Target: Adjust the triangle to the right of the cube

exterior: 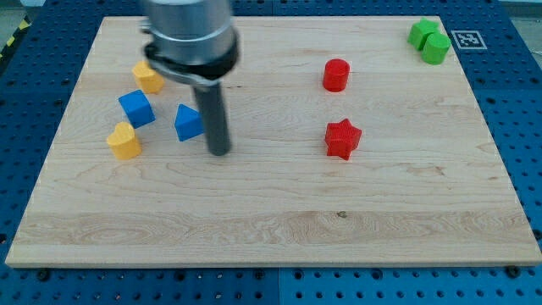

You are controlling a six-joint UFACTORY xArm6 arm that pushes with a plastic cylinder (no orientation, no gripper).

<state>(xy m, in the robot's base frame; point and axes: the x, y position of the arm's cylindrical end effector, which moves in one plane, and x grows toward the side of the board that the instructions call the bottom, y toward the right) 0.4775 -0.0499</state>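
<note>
A blue triangle (pixel 187 123) lies on the wooden board (pixel 271 220) at the view's left, just right of a blue cube (pixel 135 108). My tip (pixel 219 151) is on the board just right of the triangle and a little below it, close to or touching its right side. The rod rises from the tip to the grey arm body at the view's top.
A yellow block (pixel 148 77) sits above the cube and a yellow heart-like block (pixel 124 141) below it. A red cylinder (pixel 336 74) and a red star (pixel 343 138) lie right of centre. Two green blocks (pixel 430 40) sit at the top right corner.
</note>
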